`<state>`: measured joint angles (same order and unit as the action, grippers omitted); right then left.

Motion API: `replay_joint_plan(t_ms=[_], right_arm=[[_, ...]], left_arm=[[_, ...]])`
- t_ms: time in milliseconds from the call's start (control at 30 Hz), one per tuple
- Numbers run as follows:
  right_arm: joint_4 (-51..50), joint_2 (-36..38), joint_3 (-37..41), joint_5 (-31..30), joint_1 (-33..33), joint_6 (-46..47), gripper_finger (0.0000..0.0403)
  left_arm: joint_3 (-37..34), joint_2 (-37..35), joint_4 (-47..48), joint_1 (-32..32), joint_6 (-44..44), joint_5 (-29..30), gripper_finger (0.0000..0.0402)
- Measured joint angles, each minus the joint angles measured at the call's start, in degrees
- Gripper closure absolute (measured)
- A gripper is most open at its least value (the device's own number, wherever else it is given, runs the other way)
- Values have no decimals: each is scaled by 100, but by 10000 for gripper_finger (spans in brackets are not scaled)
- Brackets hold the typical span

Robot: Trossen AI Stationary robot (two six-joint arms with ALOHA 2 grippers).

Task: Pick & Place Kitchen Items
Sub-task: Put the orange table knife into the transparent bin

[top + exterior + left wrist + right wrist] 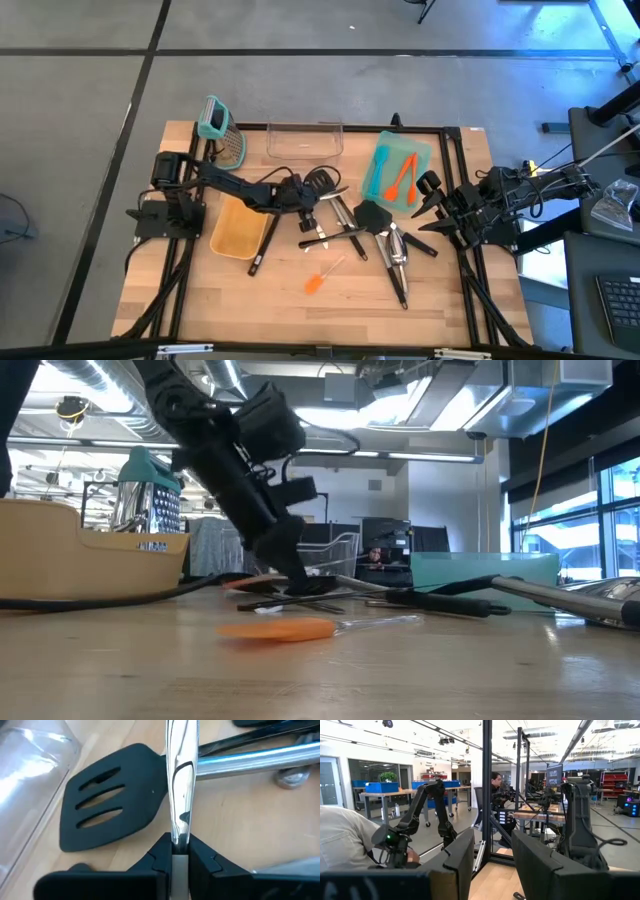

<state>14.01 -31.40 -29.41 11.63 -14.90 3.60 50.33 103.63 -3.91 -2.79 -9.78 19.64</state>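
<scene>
Several kitchen items lie mid-table: a black slotted turner [110, 815], chrome-handled utensils [345, 220], a silver scoop [395, 255] and an orange spatula [320, 280] nearer the front edge. My left gripper [180, 852] reaches in from the table's left, slants down among them [305, 212] and is shut on a thin shiny metal handle [181, 780]. My right gripper [492, 865] waits raised at the table's right side [432, 203], open, with nothing between its fingers. My left gripper pinches the near end of the shiny metal handle [180, 827] between its two fingers. The fingers slant down from the table's left, in line with the handle. The handle runs on away from them and crosses over another chrome handle [250, 760]. I cannot tell whether it is lifted.
A clear container [305, 140] stands at the far edge, with a teal-handled grater [222, 128] to its left. A teal tray [385, 158] holding orange spatulas sits at far right. A tan tray [238, 230] lies under the left arm. Black frame posts edge the table.
</scene>
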Motion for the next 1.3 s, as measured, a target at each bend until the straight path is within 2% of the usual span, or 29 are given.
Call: replay_joint_plan(t_ms=[167,367,467,567,1033,1300], right_arm=[[2,1,2,-2,0,0,268],[-1,-2,2,-2,0,0,268],[1,1,2,-2,-1,0,268],[-1,1,2,-2,0,0,268],[0,-2,2,-2,0,-40,268],[43,1,2,-2,-1,-67,268]], left_arm=[[429,-373,743,125,56,48,376],[1169,-687,1883,249,526,486,376],[1505,-798,2338,78,897,727,376],[1845,-829,2613,-257,1226,722,376],[2766,-684,3543,-2842,2250,-1059,376],[3205,-20,4084,-3320,3145,-1668,376]])
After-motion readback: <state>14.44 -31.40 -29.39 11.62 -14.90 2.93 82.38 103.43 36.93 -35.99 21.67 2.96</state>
